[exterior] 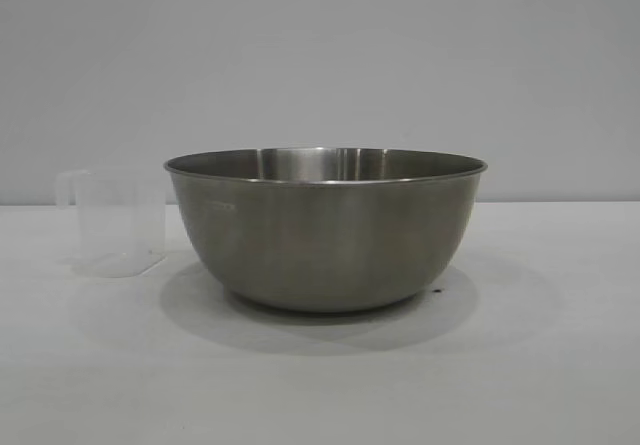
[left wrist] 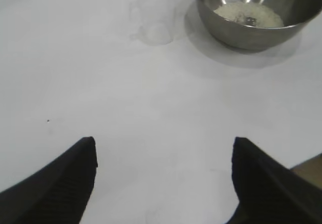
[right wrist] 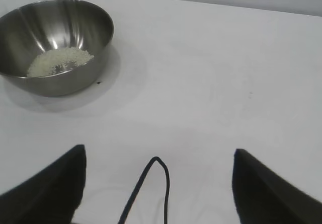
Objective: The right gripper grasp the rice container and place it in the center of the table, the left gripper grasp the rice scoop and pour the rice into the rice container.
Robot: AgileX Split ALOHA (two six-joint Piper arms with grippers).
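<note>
Exterior view: table (exterior: 560, 385) fills the lower half of frame, plain white. Rice container (exterior: 325, 227) sits dead centre on it, steel bowl upright, rim level. Rice scoop (exterior: 112, 221) stands upright at left-centre of frame, just beside the bowl's left flank; can't tell if they touch. No arm shows in this view.

Left wrist view: bowl at upper right, scoop at upper centre, looks empty. Rice (left wrist: 249, 14) is a pale heap in the bowl bottom. Left gripper (left wrist: 163, 183) along the lower edge of frame, jaws wide apart, nothing between them, well apart from both items.

Right wrist view: bowl at upper left w/ rice inside, right gripper (right wrist: 158, 183) at the lower edge, jaws wide apart too, holding nothing. Thin black cable (right wrist: 151, 189) loops up between the fingers at bottom centre.

Judgement: pour looks done, both arms drawn off & idle.

Risks from here:
- Scoop is light, frosted, low contrast on white. Any re-grasp could miss the handle and tip it.
- Scoop so near the bowl: a finger going for it could knock the bowl off centre.
- Loose cable could snag if the right arm reaches fwd.
</note>
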